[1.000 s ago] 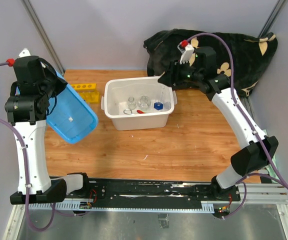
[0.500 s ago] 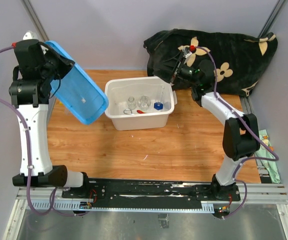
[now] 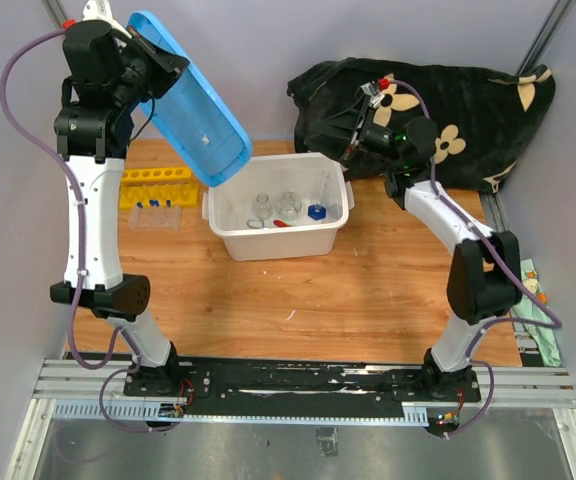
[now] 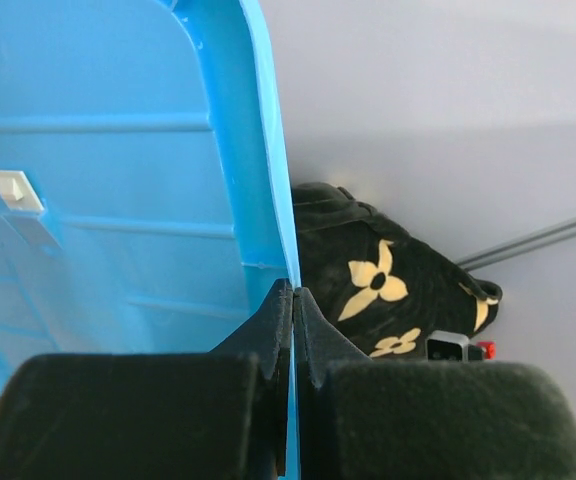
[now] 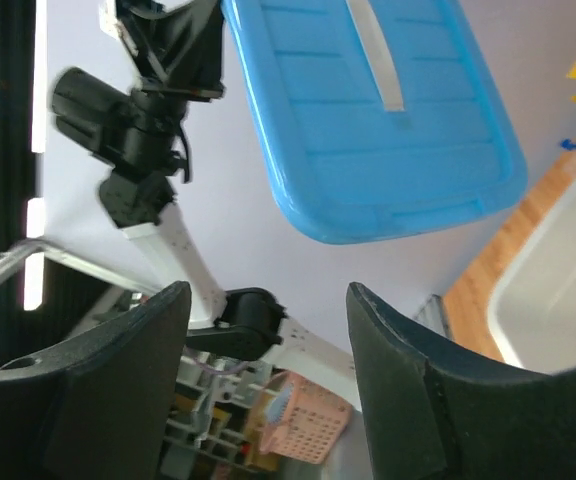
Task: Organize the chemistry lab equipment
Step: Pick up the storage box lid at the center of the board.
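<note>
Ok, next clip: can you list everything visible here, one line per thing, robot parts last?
white bin: one, white, centre, uncovered
blue lid: one, blue, held aloft and tilted, above the bin's left side
glass beakers: at least two, clear, inside the bin
blue-based glass piece: one, clear with blue base, inside the bin, right
thin tool: one, red-orange, on the bin floor
tube rack: one, yellow, left of the bin
blue-capped tubes: several, count unclear, just in front of the rack
blanket: one, black with cream flowers, far right
left fingers: shut on the lid's rim
right fingers: open, empty, by the blanket
</note>
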You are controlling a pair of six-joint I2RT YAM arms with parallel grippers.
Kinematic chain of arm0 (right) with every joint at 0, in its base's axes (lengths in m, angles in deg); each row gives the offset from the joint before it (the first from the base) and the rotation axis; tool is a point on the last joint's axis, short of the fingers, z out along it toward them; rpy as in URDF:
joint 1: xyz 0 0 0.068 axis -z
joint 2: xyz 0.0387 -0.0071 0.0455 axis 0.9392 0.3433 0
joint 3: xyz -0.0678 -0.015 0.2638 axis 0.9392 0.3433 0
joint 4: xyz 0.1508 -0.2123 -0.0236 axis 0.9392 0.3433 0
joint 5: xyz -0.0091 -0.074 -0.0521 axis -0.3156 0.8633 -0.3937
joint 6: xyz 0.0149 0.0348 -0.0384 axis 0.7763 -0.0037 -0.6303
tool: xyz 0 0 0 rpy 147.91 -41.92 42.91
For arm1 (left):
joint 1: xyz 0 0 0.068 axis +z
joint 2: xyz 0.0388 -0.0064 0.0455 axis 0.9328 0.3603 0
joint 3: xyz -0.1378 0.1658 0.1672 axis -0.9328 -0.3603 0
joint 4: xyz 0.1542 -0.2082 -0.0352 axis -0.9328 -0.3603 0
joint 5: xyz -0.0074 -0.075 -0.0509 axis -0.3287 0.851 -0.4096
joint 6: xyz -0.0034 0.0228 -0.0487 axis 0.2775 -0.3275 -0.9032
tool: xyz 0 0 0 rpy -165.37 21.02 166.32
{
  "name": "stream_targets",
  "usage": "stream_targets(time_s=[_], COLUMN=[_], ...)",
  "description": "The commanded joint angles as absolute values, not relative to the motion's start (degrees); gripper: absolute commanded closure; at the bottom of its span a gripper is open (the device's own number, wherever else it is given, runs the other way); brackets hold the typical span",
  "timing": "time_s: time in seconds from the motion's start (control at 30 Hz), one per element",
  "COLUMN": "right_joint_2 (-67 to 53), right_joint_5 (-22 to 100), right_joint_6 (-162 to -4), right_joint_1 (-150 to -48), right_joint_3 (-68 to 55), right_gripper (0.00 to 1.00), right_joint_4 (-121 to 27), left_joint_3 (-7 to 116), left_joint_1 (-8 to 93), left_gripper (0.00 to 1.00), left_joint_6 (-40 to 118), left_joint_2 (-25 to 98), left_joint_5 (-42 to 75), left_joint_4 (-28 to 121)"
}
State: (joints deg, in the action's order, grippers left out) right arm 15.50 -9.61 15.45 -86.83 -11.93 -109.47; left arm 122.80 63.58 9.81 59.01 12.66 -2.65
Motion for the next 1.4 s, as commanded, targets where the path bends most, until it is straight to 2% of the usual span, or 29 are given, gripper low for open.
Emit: stream_targets(time_s=[0.0,0.07,0.1,0.13,0.23,0.33,0.37,0.53,0.7,0.87,1.17,1.37], right_joint_2=[5.5,3.9,4.1,4.9,10.0,18.6,21.9,20.6,16.1,20.7,20.6,18.7], right_joint_5=[-12.0,-7.7,-8.1,-9.7,-10.5,-4.2,-1.5,5.8,2.8,10.9,21.4,15.3], right_joint_6=[-29.0,-41.5,-40.4,-32.2,-0.6,27.8,34.4,35.4,22.7,36.8,43.2,31.8], right_joint_1=[-89.8,-91.9,-92.4,-92.4,-92.5,-93.5,-94.0,-95.8,-96.4,-98.7,-102.9,-102.9], right_joint_3=[-14.6,-15.3,-14.5,-12.9,-5.3,-2.8,-3.3,-2.2,-1.3,-2.3,0.9,1.0], right_gripper=[0.35,0.35,0.35,0.36,0.37,0.38,0.38,0.36,0.35,0.35,0.34,0.34], right_joint_4=[-70.7,-58.2,-59.4,-64.3,-97.0,-129.9,-135.5,-134.6,-124.9,-137.2,-137.7,-135.0], left_joint_3=[124.3,123.9,123.7,123.5,123.4,123.3,123.3,123.1,122.4,121.1,117.8,117.2], left_joint_1=[61.9,61.3,60.9,60.5,59.4,58.4,58.3,58.0,57.9,57.7,56.8,56.8], left_gripper=[1.00,1.00,1.00,1.00,1.00,1.00,1.00,1.00,1.00,1.00,1.00,1.00], left_joint_6=[8.2,8.0,7.8,7.7,7.5,7.5,7.6,7.6,7.0,6.3,6.6,6.9], left_joint_2=[59.7,59.8,59.8,59.7,59.5,59.5,59.4,58.7,58.3,58.4,57.0,56.4], left_joint_5=[14.6,14.9,15.0,15.0,15.2,15.4,15.4,16.1,17.2,18.9,20.8,21.0], left_joint_4=[2.5,3.3,3.9,4.3,5.5,6.1,6.3,8.4,10.8,12.7,19.3,20.4])
